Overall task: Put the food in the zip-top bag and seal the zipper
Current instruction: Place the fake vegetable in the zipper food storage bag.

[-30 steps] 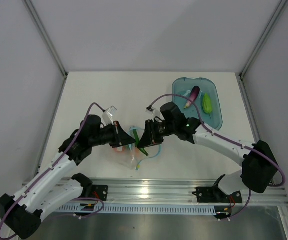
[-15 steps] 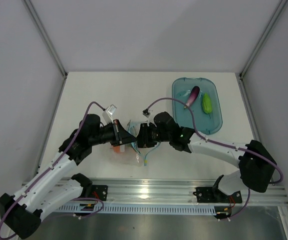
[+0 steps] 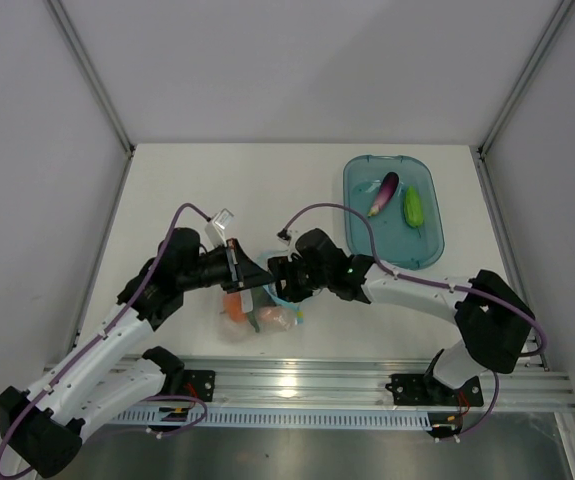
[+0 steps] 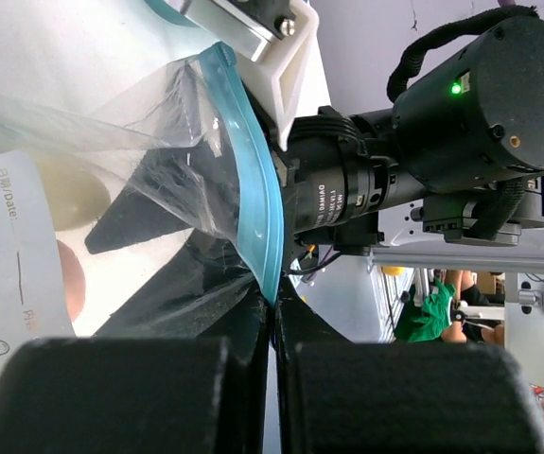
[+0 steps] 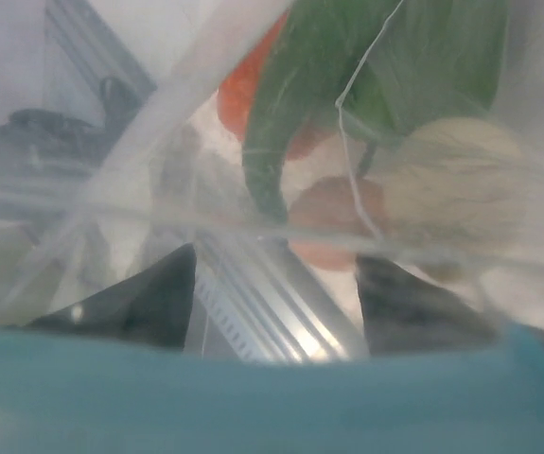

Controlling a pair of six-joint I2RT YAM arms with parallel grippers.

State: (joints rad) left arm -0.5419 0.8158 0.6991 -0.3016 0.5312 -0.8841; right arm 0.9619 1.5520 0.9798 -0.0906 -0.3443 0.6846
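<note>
The clear zip-top bag (image 3: 257, 318) lies between both arms, with an orange piece, a green piece and a white-pink round piece inside. My left gripper (image 3: 253, 279) is shut on the bag's light blue zipper (image 4: 253, 203) and holds the mouth up (image 4: 272, 305). The bag's white label (image 4: 16, 274) faces the left wrist camera. My right gripper (image 3: 278, 279) is open at the bag's mouth, its fingers (image 5: 149, 293) apart behind the plastic and empty. Ahead of it lie the green piece (image 5: 347, 85), the orange piece (image 5: 248, 109) and the white-pink piece (image 5: 442, 175). The zipper strip (image 5: 253, 397) crosses the bottom of the right wrist view.
A translucent blue tray (image 3: 425, 245) stands at the back right with the purple eggplant (image 3: 384, 193) and a green piece (image 3: 413, 207) in it. White walls close in the table on three sides. The metal rail (image 3: 297, 380) runs along the near edge.
My right gripper moved down into the bag's mouth with a green piece. That piece now lies in the bag, which hangs lower and fuller. The left gripper kept its hold.
</note>
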